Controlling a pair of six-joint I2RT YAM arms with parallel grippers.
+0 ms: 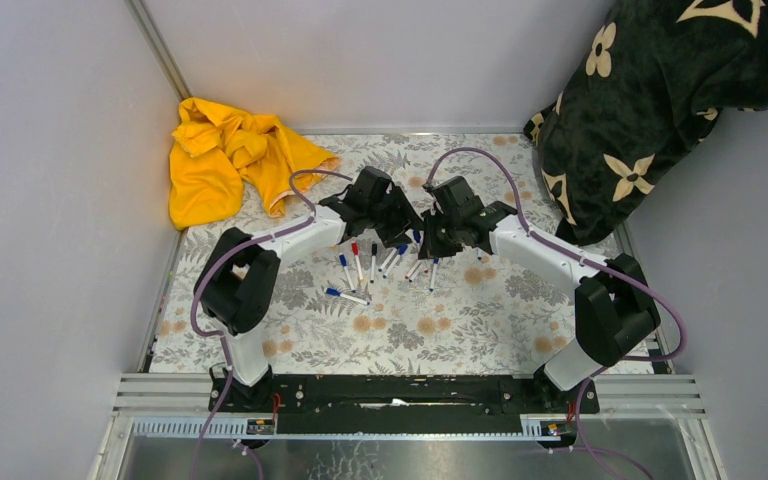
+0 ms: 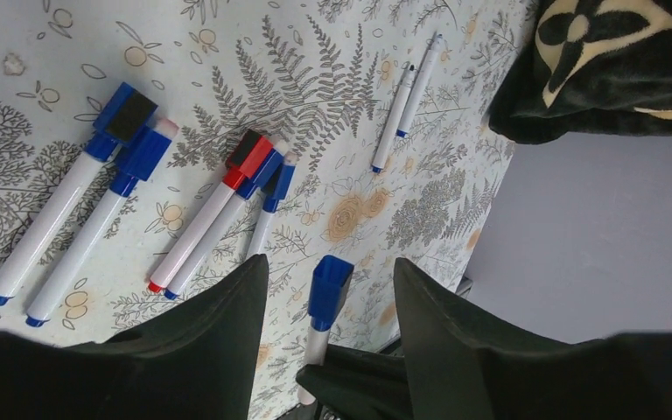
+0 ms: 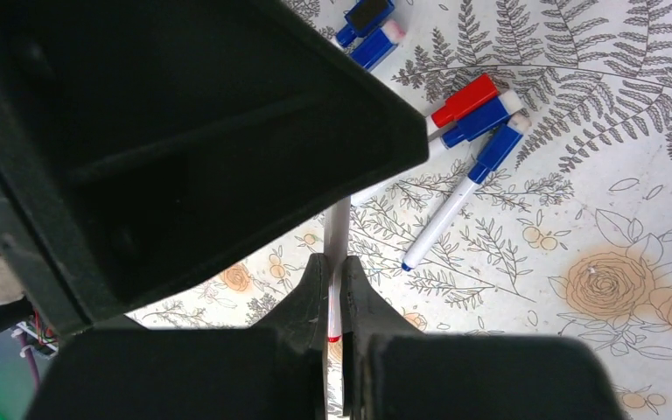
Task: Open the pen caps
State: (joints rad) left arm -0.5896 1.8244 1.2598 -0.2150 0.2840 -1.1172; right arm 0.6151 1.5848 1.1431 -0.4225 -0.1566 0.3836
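My right gripper is shut on a slim white pen with a red end and holds it above the floral table. In the left wrist view this pen's blue cap stands between the fingers of my left gripper. That gripper is open, and its fingers do not touch the cap. From above, the left gripper and the right gripper meet over the middle. Several capped pens lie below them, with blue caps and a red cap. Two slim pens lie farther off.
A crumpled yellow cloth lies at the back left. A dark cushion with cream flowers leans at the back right and also shows in the left wrist view. Grey walls close in the table on three sides.
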